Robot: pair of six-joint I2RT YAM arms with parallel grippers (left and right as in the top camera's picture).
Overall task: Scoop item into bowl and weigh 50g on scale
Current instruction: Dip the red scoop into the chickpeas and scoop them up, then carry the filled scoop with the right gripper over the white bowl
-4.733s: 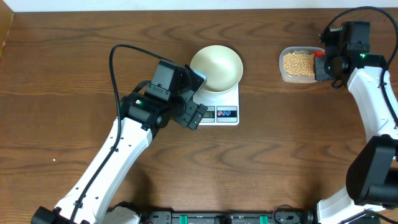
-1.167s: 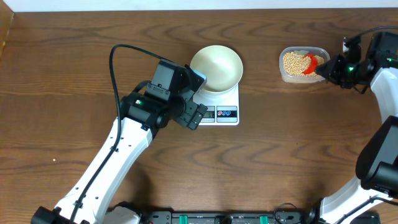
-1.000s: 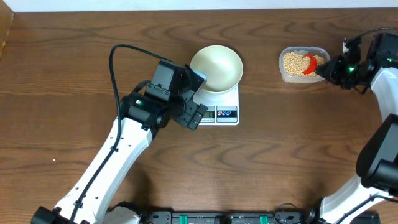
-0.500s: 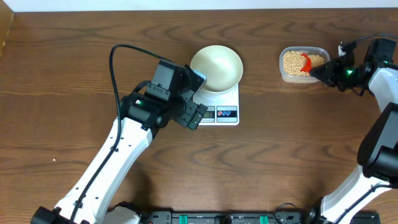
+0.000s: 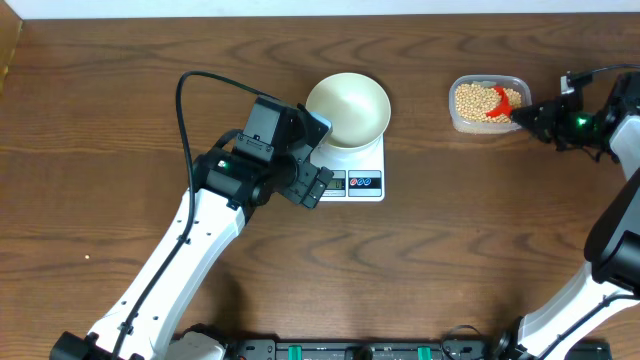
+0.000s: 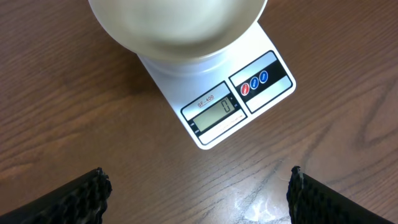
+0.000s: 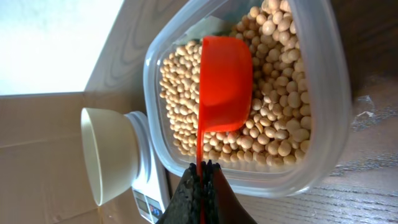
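Observation:
The cream-white bowl [image 5: 348, 108] stands on the white scale [image 5: 362, 181], empty; in the left wrist view the bowl [image 6: 177, 28] fills the top and the scale [image 6: 239, 99] display reads 0. Tan beans [image 5: 478, 102] fill a clear tub [image 5: 485, 123] at the back right. My right gripper [image 5: 527, 116] is shut on the thin handle of a red scoop [image 5: 501, 100], whose cup [image 7: 225, 81] lies among the beans [image 7: 277, 118]. My left gripper [image 5: 318, 186] hangs open just in front of the scale, with bare wood between its fingers [image 6: 84, 199].
Brown wooden table [image 5: 150, 60] all around. The left arm [image 5: 200, 230] stretches from the front edge toward the scale. The right arm [image 5: 615, 200] runs along the right edge. A pale wall edge shows at the back.
The right gripper has turned and come down a little, dipping the red scoop into the beans in the tub. The left arm has stayed still.

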